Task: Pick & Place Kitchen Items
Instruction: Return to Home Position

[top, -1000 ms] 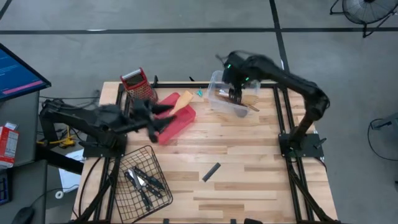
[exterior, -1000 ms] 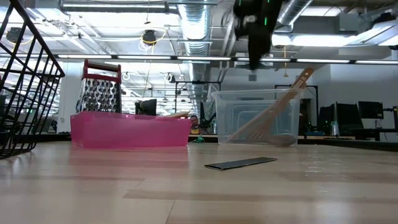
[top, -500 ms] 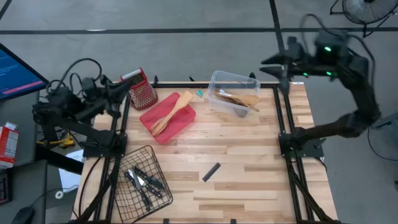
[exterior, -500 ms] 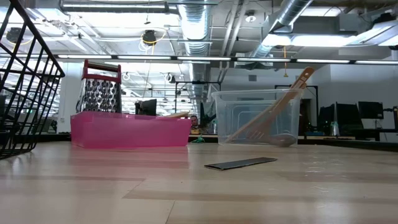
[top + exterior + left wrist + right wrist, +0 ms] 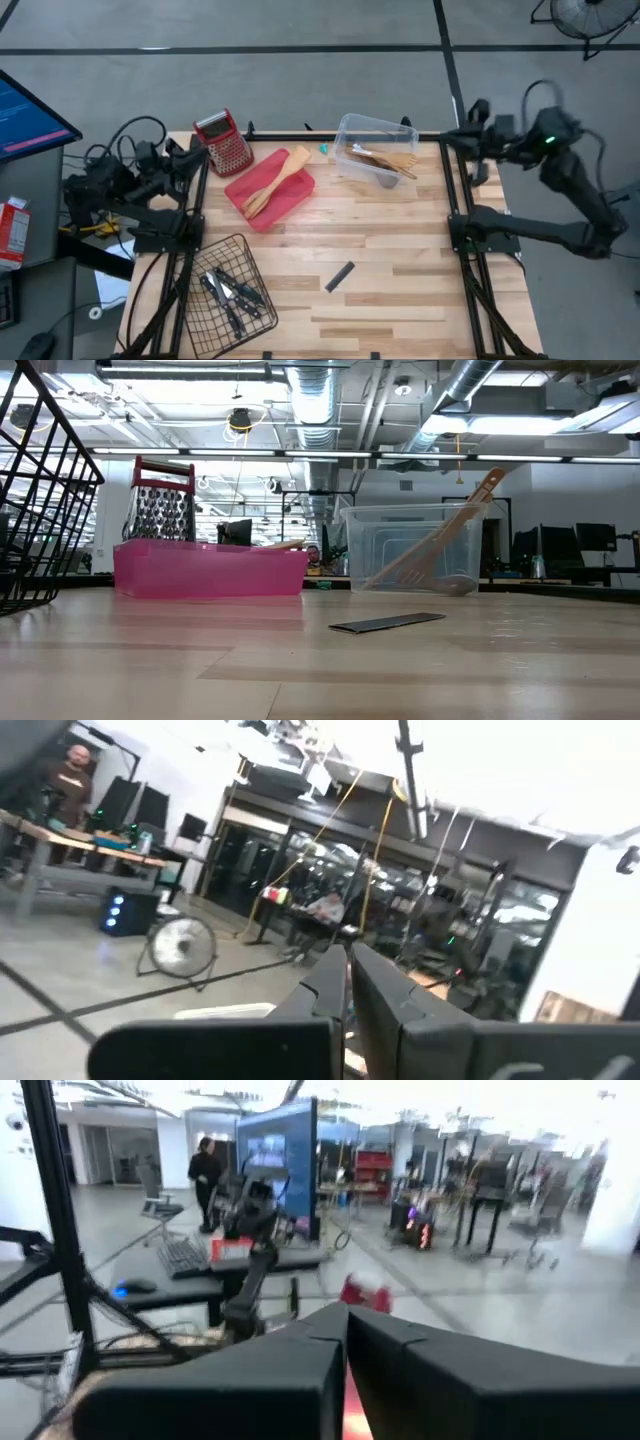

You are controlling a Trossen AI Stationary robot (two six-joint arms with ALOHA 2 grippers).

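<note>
Both arms are drawn back to the table's sides and touch nothing. My left gripper [image 5: 192, 160] [image 5: 348, 952] is shut above the table's left rail, near the grater. My right gripper [image 5: 468, 138] [image 5: 346, 1312] is shut near the far right corner. Two wooden spatulas [image 5: 276, 180] lie in the red tray [image 5: 292, 200]. More wooden utensils [image 5: 386, 160] rest in the clear bin [image 5: 352, 132], one leaning on its wall [image 5: 455, 525]. Several black-handled knives [image 5: 230, 292] lie in the black wire basket [image 5: 205, 262]. A dark flat piece [image 5: 340, 277] lies on the bare wood.
A red-topped metal grater [image 5: 226, 143] stands at the far left, beside the tray. The wire basket sits at the near left corner. Black frame rails [image 5: 455, 190] run along the table's left and right sides. Bare wood spans the middle and near right.
My right gripper has lifted from over the clear bin and swung out to above the table's right rail. My left gripper has pulled back from the red tray to above the left rail. The utensils, tray, bin and basket have stayed in place.
</note>
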